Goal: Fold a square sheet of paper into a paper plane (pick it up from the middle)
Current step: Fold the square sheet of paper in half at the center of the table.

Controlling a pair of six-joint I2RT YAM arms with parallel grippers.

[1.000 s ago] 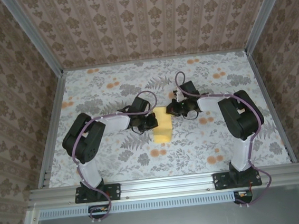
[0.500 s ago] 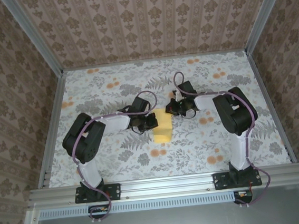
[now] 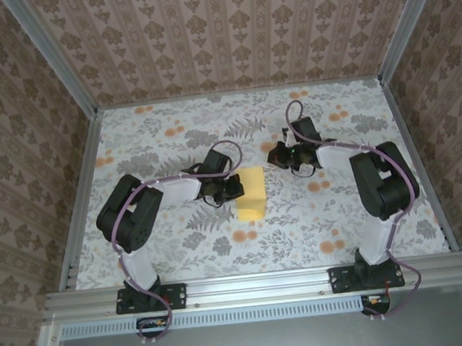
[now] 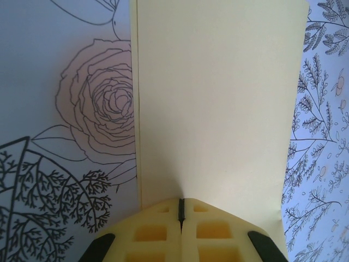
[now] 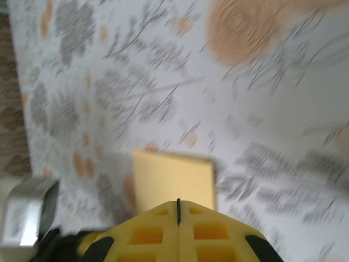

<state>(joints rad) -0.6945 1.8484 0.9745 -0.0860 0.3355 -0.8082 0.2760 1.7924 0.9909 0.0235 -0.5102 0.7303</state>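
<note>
Left gripper point(image 4: 181, 204) clenched, tips on square sheet of paper point(image 4: 218, 98) — right gripper point(image 5: 178, 203) clenched, empty

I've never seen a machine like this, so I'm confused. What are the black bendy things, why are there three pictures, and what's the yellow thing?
The black bendy things are two robot arms, a left arm and a right arm. They are bolted at the near edge of a table with a flowery cover, and each ends in a two-finger claw.

The big picture comes from a camera high above. The other two come from small cameras on the wrists, so each claw's own yellow fingers show at the bottom.

The yellow thing is a sheet of paper lying on the table, and it looks folded over. The left claw is shut, with its tips at the paper's edge. I can't tell whether it pinches it. The right claw is shut too, holds nothing, and hangs above the table, apart from the paper.
</note>
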